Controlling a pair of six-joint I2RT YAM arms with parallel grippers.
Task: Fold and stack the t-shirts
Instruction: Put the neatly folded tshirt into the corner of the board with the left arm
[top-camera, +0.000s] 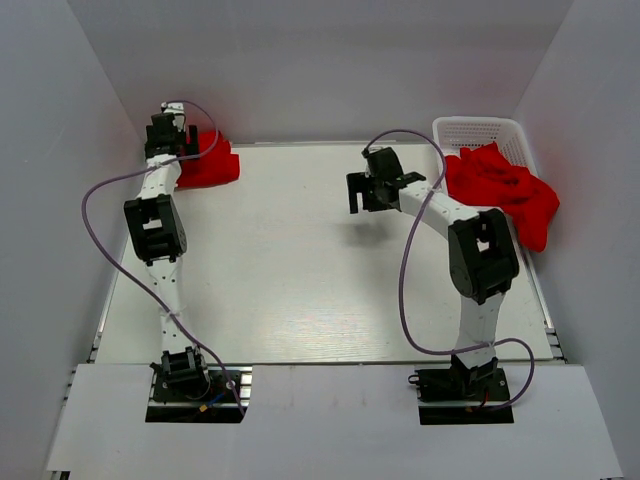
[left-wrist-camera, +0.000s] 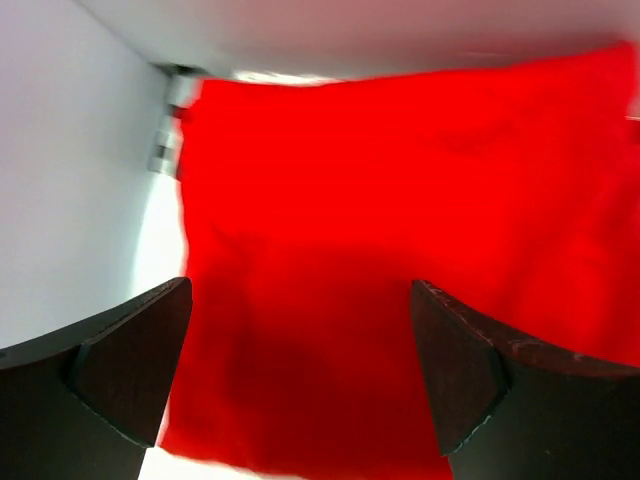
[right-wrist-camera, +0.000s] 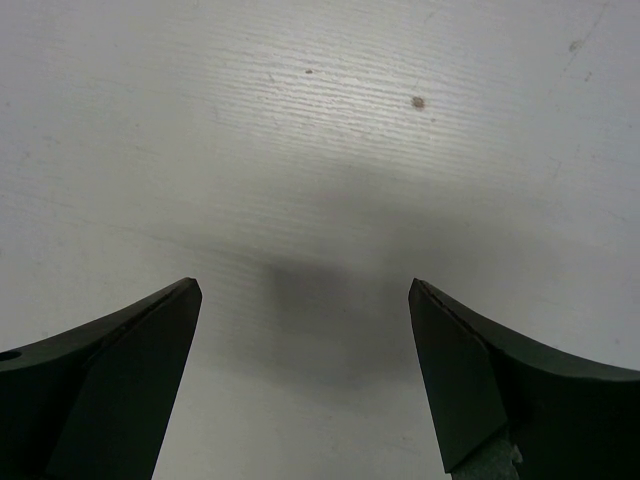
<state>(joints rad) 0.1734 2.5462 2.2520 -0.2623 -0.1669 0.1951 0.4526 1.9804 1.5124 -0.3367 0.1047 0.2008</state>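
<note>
A folded red t-shirt (top-camera: 208, 160) lies at the table's far left corner; it fills the left wrist view (left-wrist-camera: 400, 220). My left gripper (top-camera: 163, 135) hovers over its left part, jaws wide open and empty (left-wrist-camera: 300, 370). A heap of crumpled red t-shirts (top-camera: 503, 190) spills out of the white basket (top-camera: 478, 130) at the far right. My right gripper (top-camera: 365, 190) hangs above bare table near the centre back, jaws wide open and empty (right-wrist-camera: 305, 370), left of the heap.
White walls close in on the left, back and right of the table (top-camera: 300, 270). A metal bracket (left-wrist-camera: 165, 150) shows at the table's far left corner. Purple cables loop from both arms.
</note>
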